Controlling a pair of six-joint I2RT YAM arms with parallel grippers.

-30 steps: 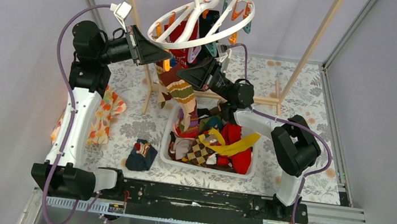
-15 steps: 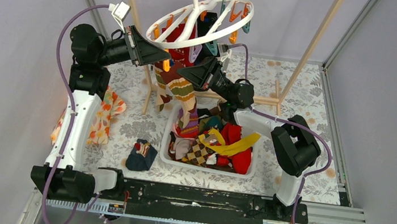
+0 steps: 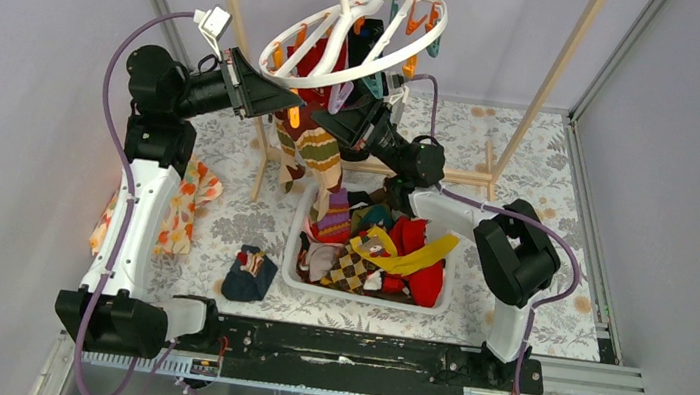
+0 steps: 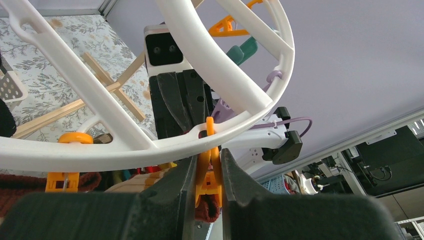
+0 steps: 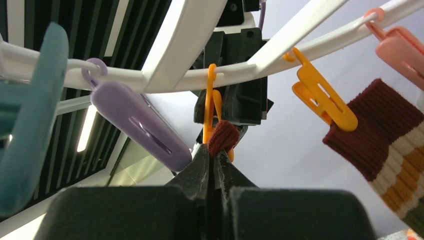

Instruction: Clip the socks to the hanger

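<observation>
Under the white oval plastic hanger (image 4: 212, 57), the left fingers (image 4: 176, 192), nearly closed, pinch an orange plastic clip (image 4: 209, 177); the right fingers (image 5: 198, 171), clamped on a maroon ribbed sock cuff (image 5: 223, 138), hold it just beneath the clip — a swinging hanger or early release could drop it.

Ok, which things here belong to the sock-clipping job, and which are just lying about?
Job: hanger; orange clip, pinched by the left claw; dark red sock cuff, held by the right claw; socks in the basket.
Lying about: flowered cloth; wooden rack, only holding the hanger.
</observation>
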